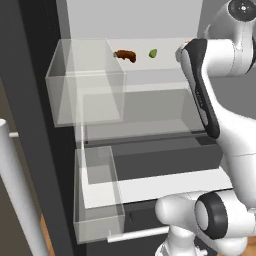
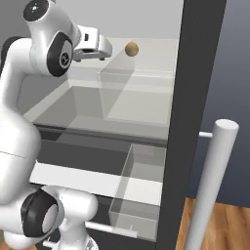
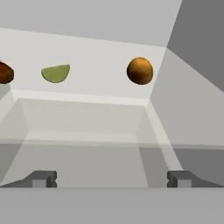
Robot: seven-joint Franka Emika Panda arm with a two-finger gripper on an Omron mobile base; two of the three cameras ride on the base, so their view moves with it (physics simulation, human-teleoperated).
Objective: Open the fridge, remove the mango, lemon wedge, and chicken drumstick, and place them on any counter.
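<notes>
The fridge stands open with my arm reaching into its upper compartment. On the white top shelf lie the reddish-brown chicken drumstick, the yellow-green lemon wedge and the round orange mango. My gripper is open and holds nothing. It hovers short of the shelf, level with the foods, and the mango lies ahead to its right. The counter is out of view.
Clear door bins hang on the open left door, and another bin hangs on the right door. Silver bar handles stand in the foreground. A glass shelf lies below the top shelf.
</notes>
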